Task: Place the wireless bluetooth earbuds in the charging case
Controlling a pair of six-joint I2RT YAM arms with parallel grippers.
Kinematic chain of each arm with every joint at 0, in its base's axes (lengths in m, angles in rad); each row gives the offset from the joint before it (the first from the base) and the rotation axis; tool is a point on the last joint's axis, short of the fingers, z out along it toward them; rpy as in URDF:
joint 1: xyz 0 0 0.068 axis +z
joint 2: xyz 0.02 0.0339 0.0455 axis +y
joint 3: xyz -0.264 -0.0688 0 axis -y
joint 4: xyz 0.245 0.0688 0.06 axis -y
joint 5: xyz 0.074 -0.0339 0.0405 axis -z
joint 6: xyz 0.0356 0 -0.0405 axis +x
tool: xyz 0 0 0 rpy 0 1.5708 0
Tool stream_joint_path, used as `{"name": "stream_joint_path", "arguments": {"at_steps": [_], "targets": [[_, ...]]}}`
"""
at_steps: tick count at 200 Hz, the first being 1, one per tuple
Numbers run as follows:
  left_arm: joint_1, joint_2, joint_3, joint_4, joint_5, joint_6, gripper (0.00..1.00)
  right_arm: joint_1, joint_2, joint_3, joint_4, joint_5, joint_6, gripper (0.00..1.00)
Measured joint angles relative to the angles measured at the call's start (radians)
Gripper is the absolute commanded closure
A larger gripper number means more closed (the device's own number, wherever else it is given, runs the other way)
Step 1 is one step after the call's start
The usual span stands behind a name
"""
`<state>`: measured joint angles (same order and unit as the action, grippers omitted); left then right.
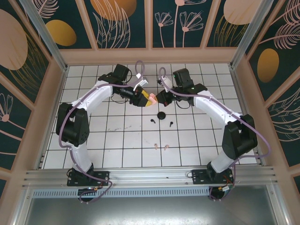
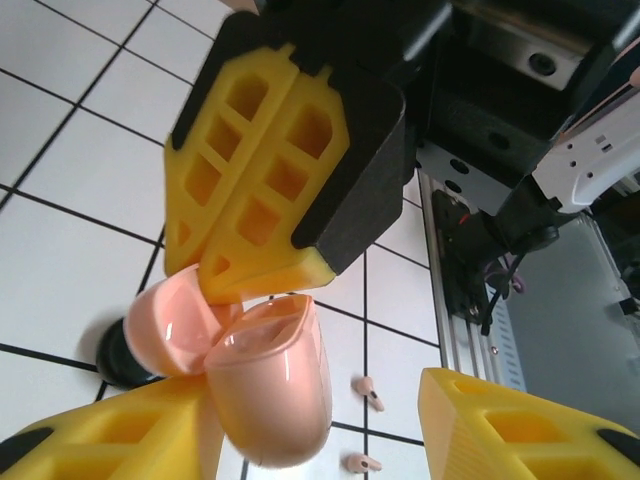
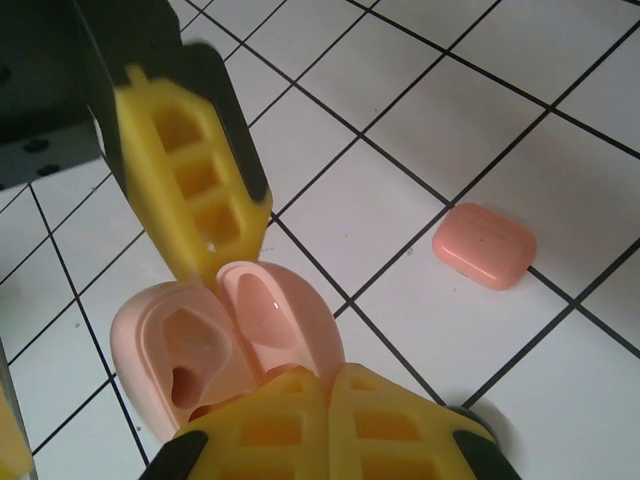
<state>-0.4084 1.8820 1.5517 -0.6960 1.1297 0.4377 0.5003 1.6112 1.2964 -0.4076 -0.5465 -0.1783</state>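
A pale pink round charging case point(image 1: 151, 99) hangs open above the floor between both grippers. My right gripper point(image 3: 330, 385) is shut, its tips pinching the lid point(image 3: 282, 318) beside the body with its empty cavities point(image 3: 180, 362). My left gripper point(image 2: 310, 400) stands open: one finger point(image 2: 110, 435) rests against the case point(image 2: 272, 385), the other point(image 2: 530, 425) is well apart from it. Two pink earbuds point(image 1: 156, 146) point(image 1: 166, 146) lie on the tiles toward the arm bases, the same two pink earbuds point(image 2: 372, 393) point(image 2: 362, 463) showing below the case. Two black earbuds point(image 1: 153, 120) point(image 1: 170, 123) lie nearer the grippers.
A black round case point(image 1: 161, 115) sits on the tiles just below the grippers. A pink rounded-rectangular case point(image 3: 485, 245) lies shut on the floor to the right. Wooden walls enclose the tiled floor point(image 1: 117, 136), and a metal rail point(image 1: 150, 174) runs along the near edge.
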Motion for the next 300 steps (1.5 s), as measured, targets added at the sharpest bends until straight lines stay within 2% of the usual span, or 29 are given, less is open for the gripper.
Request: {"name": "stream_joint_path", "arguments": {"at_steps": [20, 83, 188, 209, 246, 266, 300], "targets": [[-0.002, 0.014, 0.012, -0.033, 0.007, 0.024, 0.53, 0.011, 0.011, 0.026, -0.012, 0.002, -0.002, 1.00], [-0.001, 0.028, 0.024, -0.075, 0.016, 0.057, 0.54, 0.021, 0.015, 0.033, -0.017, 0.005, -0.007, 1.00], [0.003, 0.043, 0.048, -0.092, 0.037, 0.058, 0.52, 0.029, 0.015, 0.038, -0.019, 0.026, -0.007, 1.00], [0.003, 0.039, 0.027, -0.033, 0.036, 0.016, 0.52, 0.029, 0.015, 0.038, -0.015, 0.041, -0.007, 1.00], [0.004, 0.002, -0.077, 0.168, 0.038, -0.120, 0.56, 0.032, 0.015, 0.038, -0.015, 0.058, -0.007, 1.00], [0.005, -0.002, -0.088, 0.209, 0.038, -0.160, 0.57, 0.032, 0.015, 0.038, -0.010, 0.063, -0.007, 1.00], [0.010, -0.004, -0.101, 0.262, 0.042, -0.207, 0.51, 0.032, 0.014, 0.038, 0.001, 0.080, -0.008, 1.00]]}}
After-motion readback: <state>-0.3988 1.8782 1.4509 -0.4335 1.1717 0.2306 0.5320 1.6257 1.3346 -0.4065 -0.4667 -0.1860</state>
